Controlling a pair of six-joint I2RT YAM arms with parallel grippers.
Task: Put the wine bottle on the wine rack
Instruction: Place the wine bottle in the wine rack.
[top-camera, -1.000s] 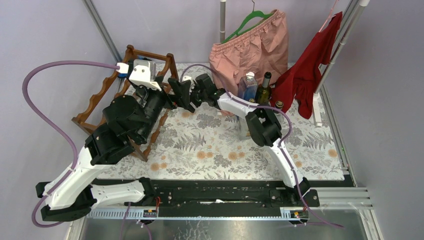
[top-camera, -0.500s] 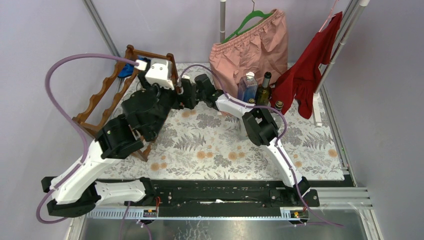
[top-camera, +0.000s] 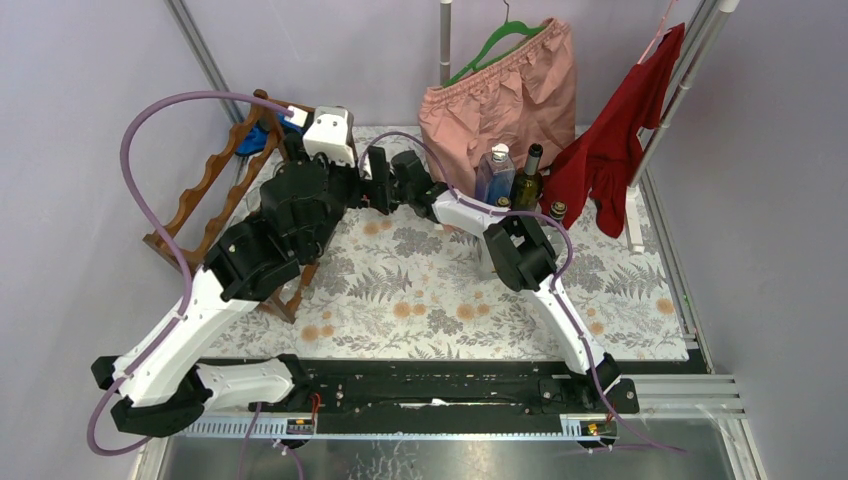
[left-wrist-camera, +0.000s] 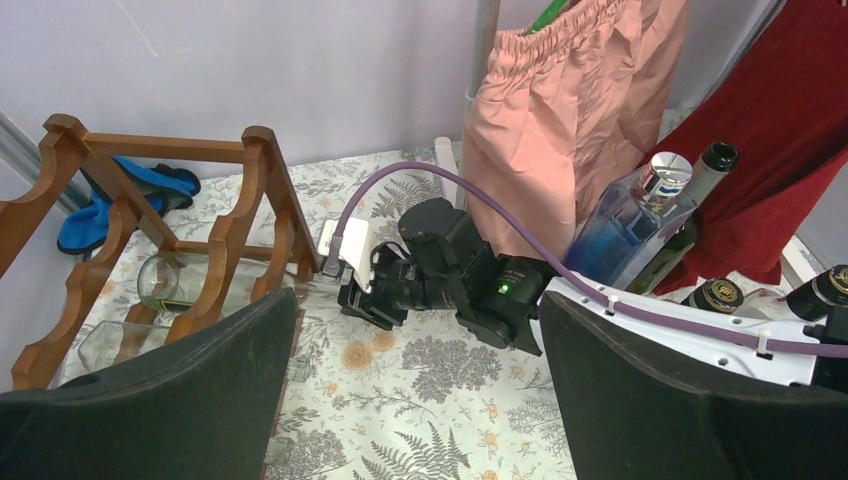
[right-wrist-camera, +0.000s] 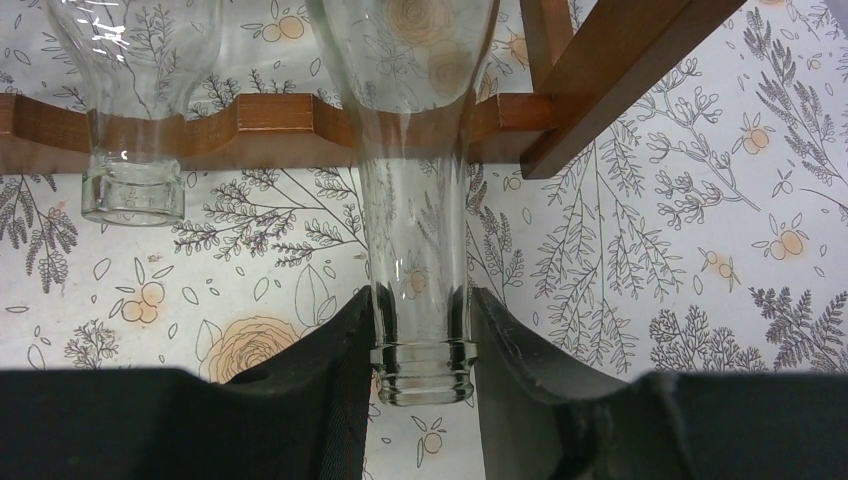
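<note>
A clear glass wine bottle (right-wrist-camera: 420, 260) lies with its shoulder across a scalloped lower rail of the reddish-brown wine rack (right-wrist-camera: 280, 115), its neck pointing out over the floral mat. My right gripper (right-wrist-camera: 420, 312) is shut on that neck just above the lip. In the left wrist view the right gripper (left-wrist-camera: 352, 288) reaches to the bottle's neck by the back right post of the wine rack (left-wrist-camera: 255, 200). My left gripper (left-wrist-camera: 420, 400) hangs open above the mat, nothing between its fingers (left-wrist-camera: 150, 390). From above, the wine rack (top-camera: 195, 205) stands at the far left, partly hidden by the left arm.
A second clear bottle (right-wrist-camera: 130, 150) lies on the rack beside the held one. A blue glass bottle (top-camera: 495, 170) and a dark bottle (top-camera: 528, 180) stand at the back. Pink shorts (top-camera: 500, 95) and a red garment (top-camera: 620, 130) hang behind. A blue cloth (left-wrist-camera: 120, 195) lies behind the rack.
The right gripper's jaws have come together on the clear bottle's neck. The left arm has swung right and back, away from the rack's front, still open.
</note>
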